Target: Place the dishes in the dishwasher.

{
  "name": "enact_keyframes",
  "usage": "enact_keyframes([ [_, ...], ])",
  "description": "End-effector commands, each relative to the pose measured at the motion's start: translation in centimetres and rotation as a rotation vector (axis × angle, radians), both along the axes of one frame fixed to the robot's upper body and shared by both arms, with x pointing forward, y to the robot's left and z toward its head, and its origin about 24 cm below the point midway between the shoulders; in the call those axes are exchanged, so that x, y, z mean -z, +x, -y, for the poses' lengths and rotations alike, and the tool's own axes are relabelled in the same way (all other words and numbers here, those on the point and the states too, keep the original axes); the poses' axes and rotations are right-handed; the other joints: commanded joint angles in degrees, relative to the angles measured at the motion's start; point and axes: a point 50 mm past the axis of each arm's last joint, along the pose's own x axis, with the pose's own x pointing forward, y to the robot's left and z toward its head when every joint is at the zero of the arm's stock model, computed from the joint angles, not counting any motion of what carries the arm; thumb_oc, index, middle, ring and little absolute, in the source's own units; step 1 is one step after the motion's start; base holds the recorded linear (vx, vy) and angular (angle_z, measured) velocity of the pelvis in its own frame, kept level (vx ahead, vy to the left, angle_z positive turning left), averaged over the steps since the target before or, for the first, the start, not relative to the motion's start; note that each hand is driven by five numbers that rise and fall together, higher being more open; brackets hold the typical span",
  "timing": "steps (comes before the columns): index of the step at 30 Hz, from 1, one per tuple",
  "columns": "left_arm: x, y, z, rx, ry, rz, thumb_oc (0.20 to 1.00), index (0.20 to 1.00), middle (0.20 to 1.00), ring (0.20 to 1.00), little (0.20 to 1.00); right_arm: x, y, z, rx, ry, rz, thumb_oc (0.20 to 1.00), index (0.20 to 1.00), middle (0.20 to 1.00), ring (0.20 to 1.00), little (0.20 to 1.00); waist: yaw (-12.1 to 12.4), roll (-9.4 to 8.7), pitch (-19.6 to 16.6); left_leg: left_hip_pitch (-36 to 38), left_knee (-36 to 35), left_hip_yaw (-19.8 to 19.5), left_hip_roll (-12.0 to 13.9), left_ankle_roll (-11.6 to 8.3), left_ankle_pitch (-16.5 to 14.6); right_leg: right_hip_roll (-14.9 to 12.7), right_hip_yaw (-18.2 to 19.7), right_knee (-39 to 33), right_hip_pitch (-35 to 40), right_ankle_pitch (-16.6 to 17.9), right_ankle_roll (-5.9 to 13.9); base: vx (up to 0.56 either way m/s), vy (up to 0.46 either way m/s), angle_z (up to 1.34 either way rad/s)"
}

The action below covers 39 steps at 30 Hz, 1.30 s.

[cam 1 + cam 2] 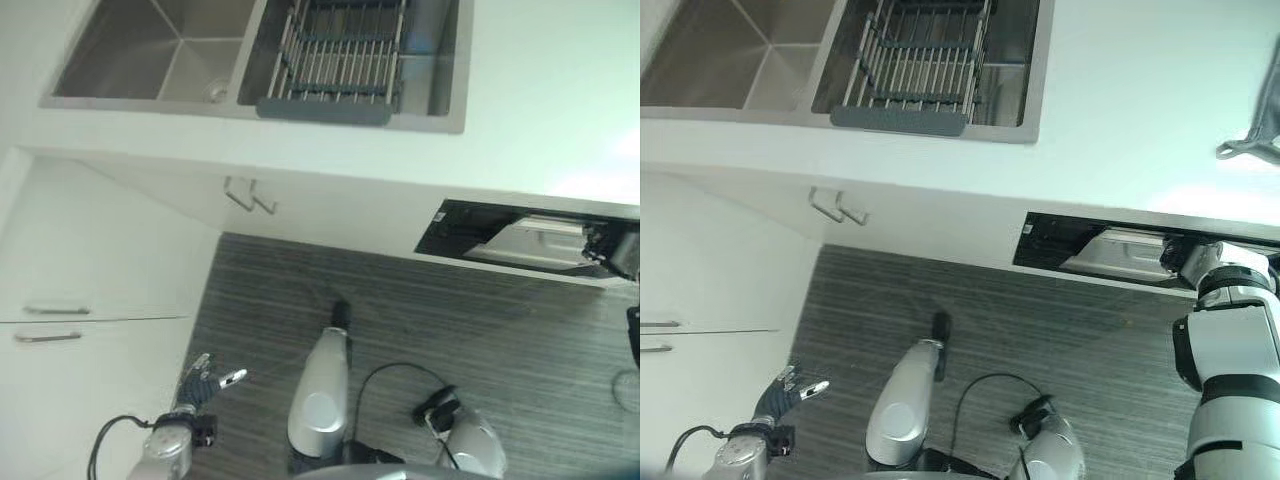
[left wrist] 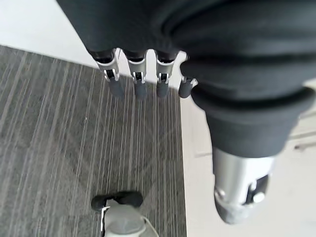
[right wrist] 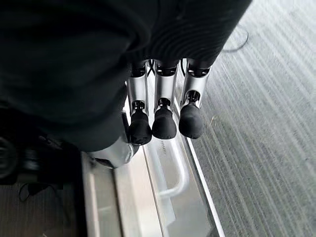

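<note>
Below the white countertop [image 1: 1140,110] with its double sink [image 1: 760,60] and dish rack [image 1: 920,60], the dishwasher door [image 1: 1120,252] stands slightly ajar over open grey striped floor [image 1: 1060,330]. The right hand [image 3: 163,106] reaches down to the door's top edge, fingers [image 3: 164,123] straight over the steel inner rim, grasping the door. The left hand [image 1: 205,380] hangs low beside the white cabinets [image 1: 80,300], fingers relaxed and empty.

White table [image 1: 540,110] is running across the head views, with a double sink [image 1: 130,50] set into it. A dish rack [image 1: 340,55] is sitting in the sink's right basin. A grey cloth [image 1: 1255,135] is lying on the table at the far right edge. Below, dark striped floor [image 1: 450,320] is showing beside white cabinet fronts [image 1: 90,290].
</note>
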Motion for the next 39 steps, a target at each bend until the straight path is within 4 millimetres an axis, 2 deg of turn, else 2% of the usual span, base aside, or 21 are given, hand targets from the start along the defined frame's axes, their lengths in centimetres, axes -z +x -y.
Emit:
enact_keyframes([
  [1,-0.6,-0.5,-1.0,0.049,0.084,-0.033,1.0,1.0,1.0,1.0,1.0,-19.3,4.3,-4.2,-0.213,-0.201,0.736,0.2,0.2,0.2,0.2,0.2,4.6,-1.54,-7.1,0.4,0.8,-1.1,5.0,-4.96,-1.7,-2.7,3.6,5.3,1.6,-5.7,0.24,0.11,-0.051,-0.04],
  [3,-1.7,0.4,-1.2,0.066,0.113,-0.048,1.0,1.0,1.0,1.0,1.0,-18.3,4.5,-4.2,-0.204,-0.165,0.691,0.2,0.2,0.2,0.2,0.2,5.1,-2.32,-7.7,0.2,1.4,-1.5,5.3,-4.9,-2.0,-2.5,3.5,4.8,2.1,-5.6,0.39,0.12,-0.097,-0.04],
  [9,-1.1,0.9,-1.5,0.019,0.128,-0.038,1.0,1.0,1.0,1.0,1.0,-15.3,4.8,-4.1,-0.286,-0.048,0.647,0.2,0.2,0.2,0.2,0.2,3.4,-3.87,-7.9,-2.1,3.4,-1.5,7.0,-4.6,-2.4,-2.0,5.2,4.7,0.0,-4.9,0.45,-0.02,-0.058,-0.1],
  [11,-0.8,1.8,-1.3,-0.019,0.113,-0.018,1.0,1.0,1.0,1.0,1.0,-11.0,5.6,-5.6,-0.36,-0.011,0.602,0.2,0.2,0.2,0.2,0.2,1.9,-4.47,-7.4,-3.0,3.9,-1.0,7.5,-4.37,-2.4,-1.5,6.4,4.1,-1.0,-4.4,0.72,-0.09,-0.02,-0.14],
  [13,-0.8,2.3,-1.0,-0.041,0.104,-0.007,1.0,1.0,1.0,1.0,1.0,-8.7,5.8,-6.6,-0.397,0.016,0.584,0.2,0.2,0.2,0.2,0.2,0.7,-4.65,-7.1,-3.1,3.9,-0.5,7.8,-4.26,-2.4,-1.2,7.0,3.8,-1.5,-4.2,0.81,-0.13,0.006,-0.21],
  [14,-0.8,3.4,-0.7,-0.084,0.086,0.009,1.0,1.0,1.0,1.0,1.0,-4.0,5.8,-8.9,-0.451,0.079,0.538,0.2,0.2,0.2,0.2,0.2,-1.3,-4.97,-6.8,-3.4,3.6,0.2,8.2,-4.29,-2.1,-0.4,8.3,2.5,-2.3,-3.6,1.2,-0.17,0.019,-0.27],
  [17,-1.0,4.6,-0.4,-0.106,0.071,0.021,1.0,1.0,1.0,1.0,1.0,0.9,5.0,-11.3,-0.522,0.159,0.444,0.2,0.2,0.2,0.2,0.2,-3.3,-5.1,-6.5,-3.3,3.1,1.1,8.5,-4.41,-1.8,0.1,9.8,1.4,-3.0,-3.1,1.64,-0.16,0.022,-0.28],
  [21,-1.4,6.7,0.6,-0.133,0.065,0.04,1.0,1.0,1.0,1.0,1.0,9.2,2.0,-14.4,-0.625,0.251,0.26,0.2,0.2,0.2,0.2,0.2,-6.6,-4.84,-6.7,-1.3,-0.2,2.7,8.9,-5.12,-0.4,1.6,12.0,-2.1,-2.4,-2.2,2.19,-0.11,0.029,-0.25],
  [25,-1.7,8.0,1.2,-0.153,0.052,0.059,1.0,1.0,1.0,1.0,1.0,13.8,-1.1,-15.6,-0.629,0.318,0.163,0.2,0.2,0.2,0.2,0.2,-9.2,-4.28,-8.0,0.7,-4.3,4.0,9.2,-5.36,2.4,3.5,13.3,-5.0,-2.0,-0.9,1.88,-0.13,0.014,-0.3],
  [27,-1.6,8.4,1.3,-0.169,0.03,0.043,1.0,1.0,1.0,1.0,1.0,16.0,-2.9,-15.1,-0.655,0.222,0.061,0.2,0.2,0.2,0.2,0.2,-10.5,-3.95,-8.8,1.9,-5.8,4.2,9.6,-5.8,3.5,4.5,14.1,-4.8,-1.9,-1.6,1.52,-0.15,-0.047,-0.17],
  [28,-1.5,8.4,1.5,-0.167,0.024,0.035,1.0,1.0,1.0,1.0,1.0,16.7,-3.5,-14.9,-0.648,0.23,0.029,0.395,0.395,0.395,0.395,0.395,-10.8,-3.77,-9.0,2.2,-6.2,4.1,9.8,-5.94,3.9,4.8,14.3,-4.3,-1.9,-2.1,1.24,-0.13,-0.072,-0.08],
  [29,-1.2,8.4,1.7,-0.168,0.01,0.024,1.0,1.0,1.0,1.0,1.0,17.8,-4.7,-14.3,-0.636,0.233,-0.024,0.812,0.812,0.812,0.812,0.812,-11.3,-3.44,-9.3,3.0,-6.7,3.7,10.1,-6.1,4.2,5.3,14.6,-3.4,-2.0,-2.8,0.71,-0.08,-0.076,-0.13],
  [30,-0.8,8.3,1.9,-0.18,-0.004,0.017,1.0,1.0,1.0,1.0,1.0,18.6,-5.7,-13.5,-0.642,0.216,-0.069,1.0,1.0,1.0,1.0,1.0,-11.6,-3.03,-9.8,3.9,-7.3,3.5,10.5,-6.17,4.6,5.8,14.6,-3.0,-2.1,-3.0,0.27,-0.06,-0.104,-0.07],
  [31,0.0,7.4,1.9,-0.191,-0.046,-0.002,1.0,1.0,1.0,1.0,1.0,19.5,-6.7,-13.0,-0.631,0.211,-0.098,1.0,1.0,1.0,1.0,1.0,-11.3,-2.93,-10.1,4.6,-8.4,3.2,11.1,-6.63,5.3,6.0,14.4,-2.7,-1.8,-3.7,-0.21,-0.04,-0.178,-0.06],
  [32,2.5,3.4,1.4,-0.186,-0.054,-0.037,1.0,1.0,1.0,1.0,1.0,21.3,-9.3,-11.5,-0.596,0.201,-0.163,1.0,1.0,1.0,1.0,1.0,-10.3,-2.3,-11.0,6.9,-12.2,2.4,13.0,-7.56,7.7,7.2,13.2,-3.8,-0.6,-4.1,-1.16,-0.03,-0.152,0.01],
  [33,2.5,3.4,1.4,-0.186,-0.054,-0.037,1.0,1.0,1.0,1.0,1.0,21.3,-9.3,-11.5,-0.596,0.201,-0.163,1.0,1.0,1.0,1.0,1.0,-10.3,-2.3,-11.0,6.9,-12.2,2.4,13.0,-7.56,7.7,7.2,13.2,-3.8,-0.6,-4.1,-1.16,-0.08,-0.143,0.07],
  [34,5.1,-2.1,1.5,-0.109,-0.072,-0.156,1.0,1.0,1.0,1.0,1.0,23.9,-13.7,-10.9,-0.493,0.264,-0.228,1.0,1.0,1.0,1.0,1.0,-10.9,-2.88,-11.6,11.3,-17.1,9.6,15.0,-9.11,12.1,8.5,9.3,-9.2,4.4,-3.3,-1.36,-0.08,-0.025,0.49],
  [35,5.3,-2.4,1.5,-0.108,-0.086,-0.175,1.0,1.0,1.0,1.0,1.0,24.1,-14.0,-10.9,-0.489,0.265,-0.236,1.0,1.0,1.0,1.0,1.0,-11.0,-2.93,-11.6,11.3,-17.0,10.1,15.1,-9.16,12.5,8.6,9.0,-9.6,4.8,-3.2,-1.42,-0.23,-0.01,1.01],
  [36,6.7,-4.0,1.8,-0.108,-0.194,-0.327,1.0,1.0,1.0,1.0,1.0,25.1,-16.2,-10.5,-0.443,0.261,-0.294,1.0,1.0,1.0,1.0,1.0,-13.3,-4.44,-12.3,12.6,-11.3,15.6,13.6,-7.48,7.9,7.6,6.8,-12.2,6.2,-0.7,-1.72,-0.25,0.085,1.08],
  [38,7.9,-5.2,3.3,-0.084,-0.386,-0.499,1.0,1.0,1.0,1.0,1.0,25.8,-17.7,-10.3,-0.45,0.153,-0.445,1.0,1.0,1.0,1.0,1.0,-14.9,-6.32,-13.2,13.8,-2.5,16.8,8.0,-4.57,-0.7,5.4,6.1,-15.4,7.2,3.4,-0.51,-0.25,0.196,1.24],
  [39,8.0,-5.0,3.7,-0.084,-0.418,-0.521,1.0,1.0,1.0,1.0,1.0,26.0,-18.1,-10.3,-0.469,0.115,-0.493,1.0,1.0,1.0,1.0,1.0,-15.5,-6.13,-13.7,14.5,-3.3,17.1,7.1,-4.4,-1.7,5.2,6.5,-15.8,7.5,4.3,0.43,-0.14,0.31,1.23],
])
